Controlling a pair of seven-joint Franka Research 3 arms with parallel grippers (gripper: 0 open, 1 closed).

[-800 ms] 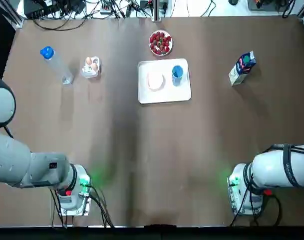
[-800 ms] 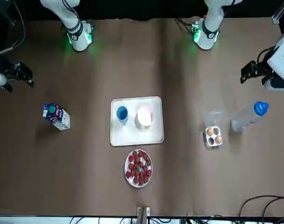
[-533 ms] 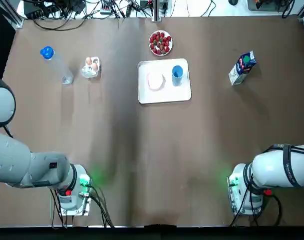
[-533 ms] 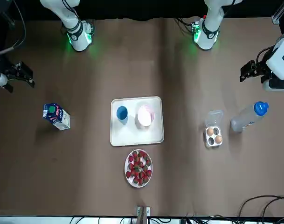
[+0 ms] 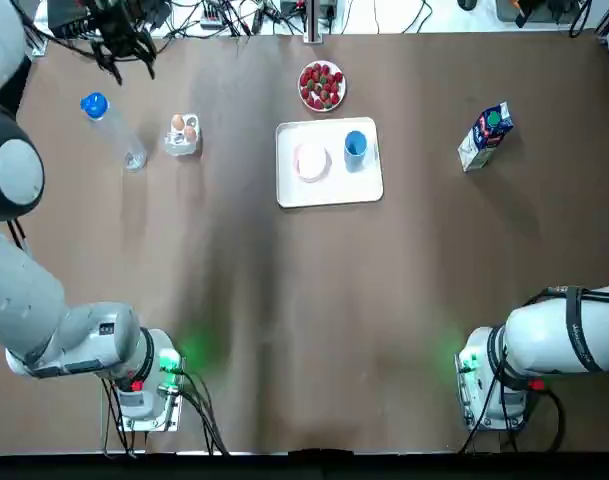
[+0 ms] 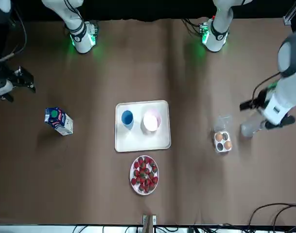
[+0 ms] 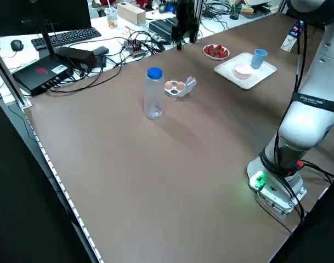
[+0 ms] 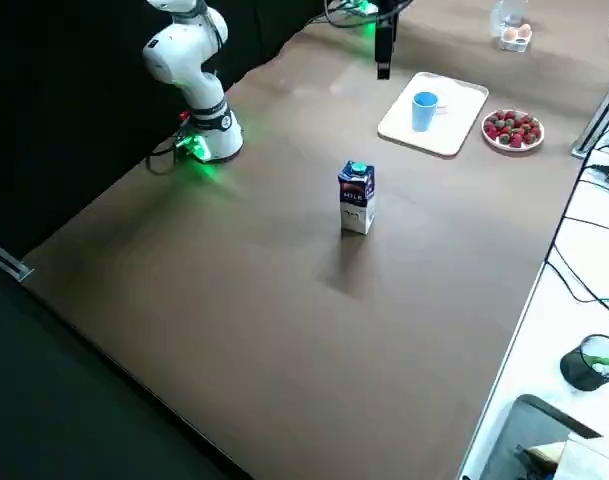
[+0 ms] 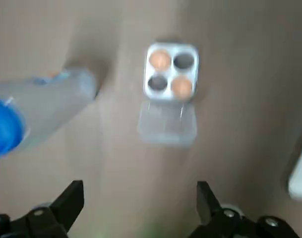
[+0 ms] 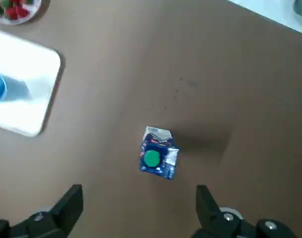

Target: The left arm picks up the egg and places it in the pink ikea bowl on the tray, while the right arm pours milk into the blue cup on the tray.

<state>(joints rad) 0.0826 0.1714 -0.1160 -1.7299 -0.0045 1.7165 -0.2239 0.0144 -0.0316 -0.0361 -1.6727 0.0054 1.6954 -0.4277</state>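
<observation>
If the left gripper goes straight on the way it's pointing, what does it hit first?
Probably the open clear lid of the egg carton: in the wrist view it lies about in line with the open left gripper. The water bottle stands off to the side. Depth is unclear.

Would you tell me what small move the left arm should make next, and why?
Probably lower the left gripper toward the egg carton, centring over one egg. Its fingers are open and hold nothing, the carton lies below it with two eggs in diagonal cups, and the bowl on the tray has no egg in it.
</observation>
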